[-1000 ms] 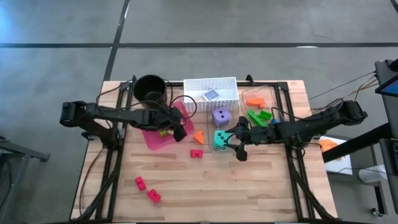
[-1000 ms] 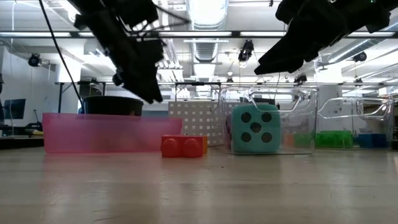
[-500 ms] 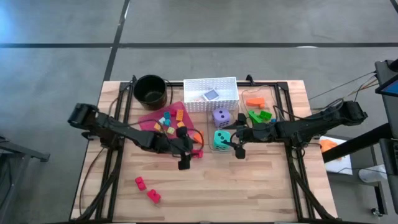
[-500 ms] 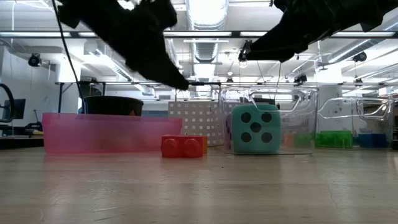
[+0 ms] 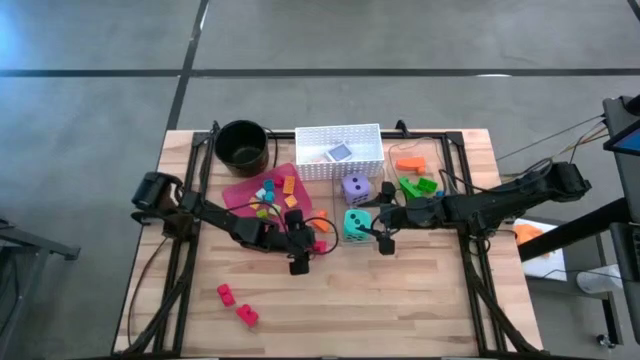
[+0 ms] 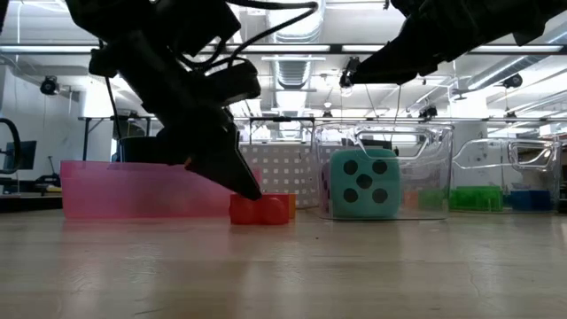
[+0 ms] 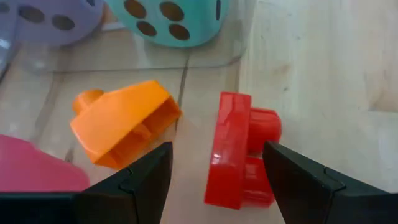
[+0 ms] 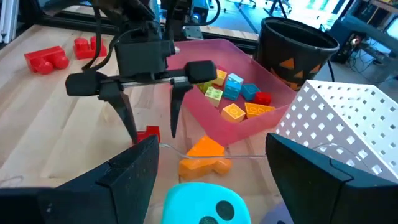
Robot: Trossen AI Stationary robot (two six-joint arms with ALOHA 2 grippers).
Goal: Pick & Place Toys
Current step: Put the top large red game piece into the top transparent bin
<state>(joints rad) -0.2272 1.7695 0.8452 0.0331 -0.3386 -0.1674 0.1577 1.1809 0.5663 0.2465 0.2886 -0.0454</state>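
- Left gripper [image 5: 305, 252] is down low by the middle of the table, fingers spread wide and straddling the red brick [image 7: 239, 151]; nothing is clamped.
- In the left wrist view the red brick lies on its side on the wood between the two dark fingers [image 7: 144, 173], clear of both.
- Just beside it sits an orange brick [image 7: 124, 131], next to the corner of the pink tray [image 5: 240, 190].
- The pink tray holds a heap of small bricks [image 8: 233, 93]: yellow, blue, red, orange.
- Right gripper [image 5: 384, 238] hangs above the table just beside the teal die [image 5: 355, 224], jaws apart and empty.
- The teal die and the purple die [image 5: 355, 186] sit in a clear bin [image 6: 443, 146].
- Two more red bricks [image 5: 235, 304] lie close together near the table's front-left.
- A white perforated basket [image 5: 338, 139] with a small card [image 5: 340, 152] stands at the back, beside a black round pot [image 5: 242, 143].
- Green bricks [image 5: 416, 186] and an orange one [image 5: 409, 163] lie on the right.
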